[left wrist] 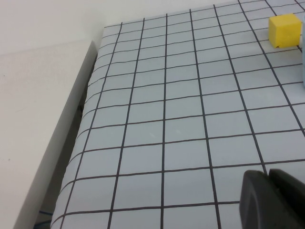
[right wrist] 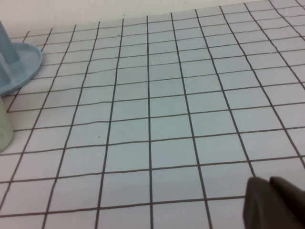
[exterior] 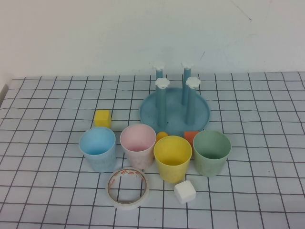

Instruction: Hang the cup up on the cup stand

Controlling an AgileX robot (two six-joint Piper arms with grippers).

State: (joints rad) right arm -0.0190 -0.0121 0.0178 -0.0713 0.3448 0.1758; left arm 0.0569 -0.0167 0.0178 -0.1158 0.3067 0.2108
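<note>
The light blue cup [exterior: 97, 148] stands upright at the left end of a row of cups near the table's middle. The blue cup stand [exterior: 174, 110], a round tray with four pegs topped by white flower caps, sits behind the row; its edge shows in the right wrist view [right wrist: 19, 67]. Neither arm shows in the high view. My left gripper [left wrist: 268, 177] is shut and empty over bare table, left of the cups; a sliver of the blue cup [left wrist: 303, 52] shows there. My right gripper [right wrist: 269, 183] is shut and empty over bare table to the right.
A pink cup [exterior: 138, 145], a yellow cup [exterior: 172, 158] and a pale green cup [exterior: 211, 152] stand beside the blue one. A tape roll [exterior: 127, 188] and a white cube [exterior: 185, 192] lie in front. A yellow cube [exterior: 102, 118], an orange ball [exterior: 162, 136] and an orange block [exterior: 190, 137] lie behind.
</note>
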